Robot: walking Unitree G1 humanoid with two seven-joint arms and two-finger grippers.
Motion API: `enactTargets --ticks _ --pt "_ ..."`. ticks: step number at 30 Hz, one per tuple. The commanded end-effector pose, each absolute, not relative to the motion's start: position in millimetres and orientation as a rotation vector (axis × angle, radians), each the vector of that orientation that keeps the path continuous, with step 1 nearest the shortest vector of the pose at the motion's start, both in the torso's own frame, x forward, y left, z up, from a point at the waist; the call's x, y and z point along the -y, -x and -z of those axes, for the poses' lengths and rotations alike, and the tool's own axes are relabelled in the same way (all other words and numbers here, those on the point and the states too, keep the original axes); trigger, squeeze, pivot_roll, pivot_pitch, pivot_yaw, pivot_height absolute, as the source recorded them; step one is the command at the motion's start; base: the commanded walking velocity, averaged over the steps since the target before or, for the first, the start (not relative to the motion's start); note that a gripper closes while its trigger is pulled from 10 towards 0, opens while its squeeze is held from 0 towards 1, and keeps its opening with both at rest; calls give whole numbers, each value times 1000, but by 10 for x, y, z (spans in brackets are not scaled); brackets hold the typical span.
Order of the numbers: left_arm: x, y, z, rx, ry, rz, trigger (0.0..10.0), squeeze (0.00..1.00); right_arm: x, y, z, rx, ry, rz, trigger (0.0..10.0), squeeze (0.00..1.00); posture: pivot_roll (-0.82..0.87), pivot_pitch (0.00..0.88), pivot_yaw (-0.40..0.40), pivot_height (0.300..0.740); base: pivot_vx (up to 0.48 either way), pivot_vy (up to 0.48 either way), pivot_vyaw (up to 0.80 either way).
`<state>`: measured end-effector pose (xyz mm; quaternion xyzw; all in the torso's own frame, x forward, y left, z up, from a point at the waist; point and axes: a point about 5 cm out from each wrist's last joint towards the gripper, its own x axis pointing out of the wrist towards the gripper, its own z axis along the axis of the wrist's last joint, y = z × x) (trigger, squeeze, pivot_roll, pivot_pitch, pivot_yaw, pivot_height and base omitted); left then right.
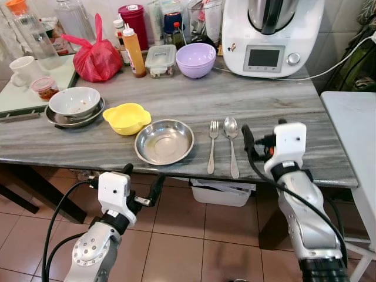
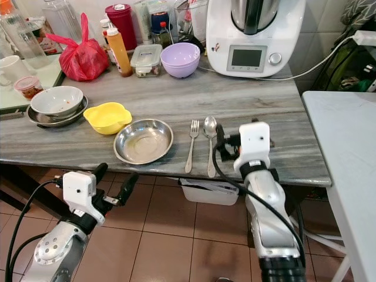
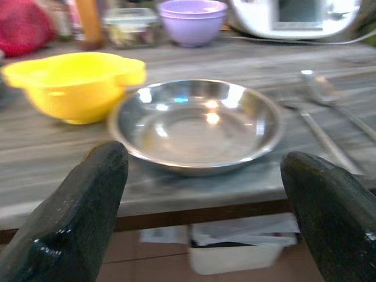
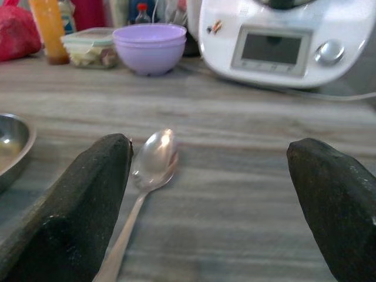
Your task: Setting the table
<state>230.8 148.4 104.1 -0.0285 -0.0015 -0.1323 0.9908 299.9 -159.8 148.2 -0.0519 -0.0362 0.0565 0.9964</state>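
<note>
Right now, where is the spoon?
The spoon lies on the table near its front edge, just right of the fork, beside the right pincer.

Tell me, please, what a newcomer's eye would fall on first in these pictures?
Probably the steel plate at the grey table's near edge, with a fork and spoon laid side by side to its right. Then the yellow bowl beside the plate, and the open right gripper just right of the spoon.

A steel plate [image 2: 143, 141] sits near the table's [image 2: 264, 100] front edge, a fork [image 2: 191, 144] and spoon [image 2: 210, 144] side by side to its right; the right gripper [image 2: 220, 139] hovers just beside the spoon, the left gripper [image 2: 114, 181] in front of the edge
</note>
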Motion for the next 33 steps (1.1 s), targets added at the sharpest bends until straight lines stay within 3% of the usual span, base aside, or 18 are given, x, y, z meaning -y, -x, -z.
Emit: enactTargets --ticks 1,2,15,20,33 --pt "-1592 -2320 -998 -24 25 194 10000 0 1574 -2975 -1522 88 93 -126 10000 125 -91 65 89 740 0 0 0" --pt "-1594 -2314 -990 -28 25 188 10000 0 1560 -2959 -1524 86 95 -132 10000 0 -92 66 92 740 0 0 0" --pt "-1594 -2401 -1007 -25 5 150 10000 0 1523 -2936 -1526 68 87 -125 10000 0 -101 65 98 740 0 0 0" --pt "-1595 -2426 -1026 -18 9 141 10000 0 1523 -2936 -1529 69 86 -120 10000 0 -103 64 99 740 0 0 -756" --pt "-1560 -2410 -995 -38 -13 143 10000 0 1502 -2950 -1530 67 104 -122 10000 0 -101 66 95 740 0 0 0"
